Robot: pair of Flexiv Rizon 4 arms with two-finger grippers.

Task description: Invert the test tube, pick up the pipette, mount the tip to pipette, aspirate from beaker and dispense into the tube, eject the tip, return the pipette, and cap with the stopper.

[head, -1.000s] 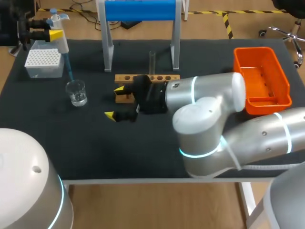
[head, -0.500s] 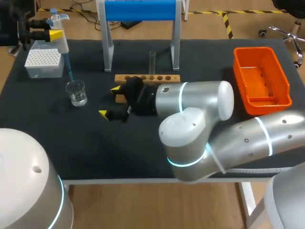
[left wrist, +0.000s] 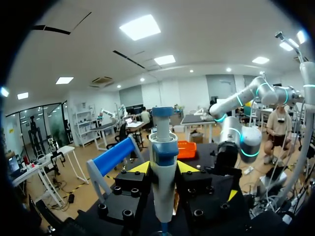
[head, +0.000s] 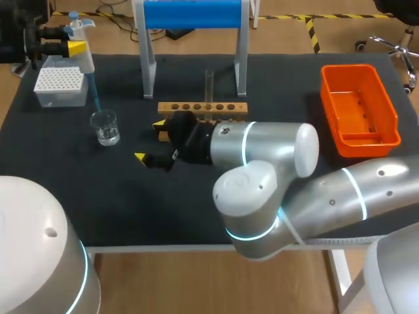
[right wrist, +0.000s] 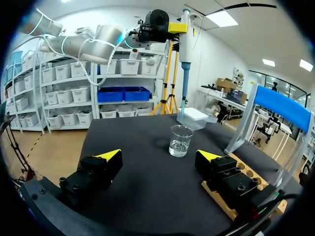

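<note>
My left end effector [head: 71,40] was clamped on the pipette [head: 86,62], one yellow-tipped finger on each side of its white body, as my left wrist view showed [left wrist: 163,167]. I held it upright, well above the far left corner of the black surface [head: 275,78], with its slim blue lower end pointing down. From overhead, that end lay between the white tip box [head: 60,85] and the beaker [head: 105,127]. I could not tell whether it touched either one.

The beaker stood just in front of the tip box, with a little clear liquid in it. My right wrist view showed it straight ahead of my right end effector [right wrist: 158,155], well apart from the fingers, and the pipette [right wrist: 186,34] hung above and behind it.

My right end effector [head: 149,140] was low over the middle of the surface, fingers wide apart and holding nothing. One finger sat next to the left end of the wooden rack [head: 201,106].

The test tube [head: 209,85] stood upright in a hole of that rack. Behind the rack stood a white frame with a blue top bar [head: 193,14]. An orange bin [head: 359,111] sat near the surface's right edge.
</note>
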